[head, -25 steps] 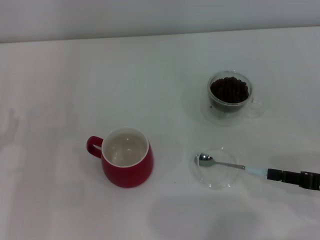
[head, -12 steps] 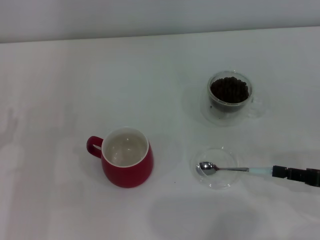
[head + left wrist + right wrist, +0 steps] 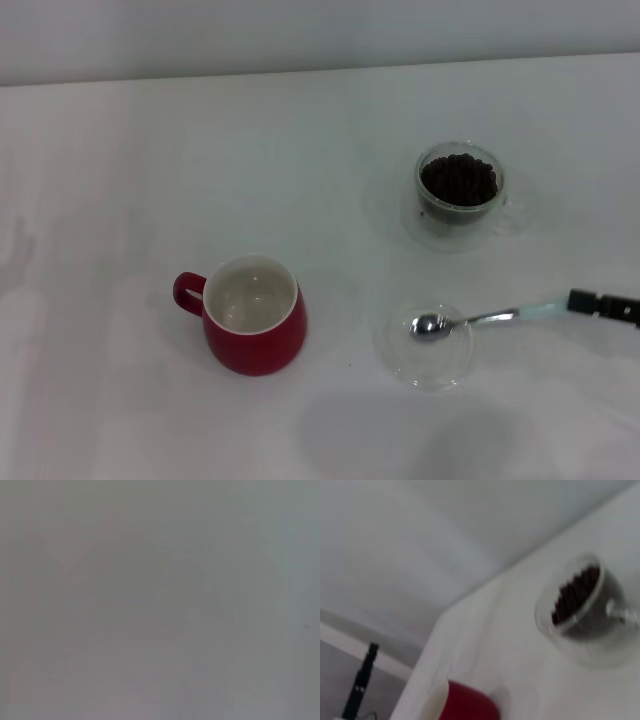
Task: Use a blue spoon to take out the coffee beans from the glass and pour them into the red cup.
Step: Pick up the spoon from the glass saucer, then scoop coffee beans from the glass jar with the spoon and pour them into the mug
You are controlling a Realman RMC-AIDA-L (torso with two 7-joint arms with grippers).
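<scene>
The right end effector (image 3: pixel 578 300) comes in from the right edge of the surface, clamped on the far end of the spoon (image 3: pixel 470 320)'s pale handle. The spoon's metal bowl hangs over a clear saucer (image 3: pixel 425 348) near the front, though I cannot tell whether it touches the glass. The spoon is light, stiff and smooth, so a hold this far out on the handle could let it swivel under a load; a firm, level grip seems wise. The glass (image 3: pixel 459 194) of coffee beans (image 3: pixel 459 180) stands toward the back right, well apart from the spoon. It looks fragile and easy to nudge. The beans are loose and will roll off a tilted bowl. The red cup (image 3: pixel 254 315) sits near the front centre, empty. The left end effector is out of view.
</scene>
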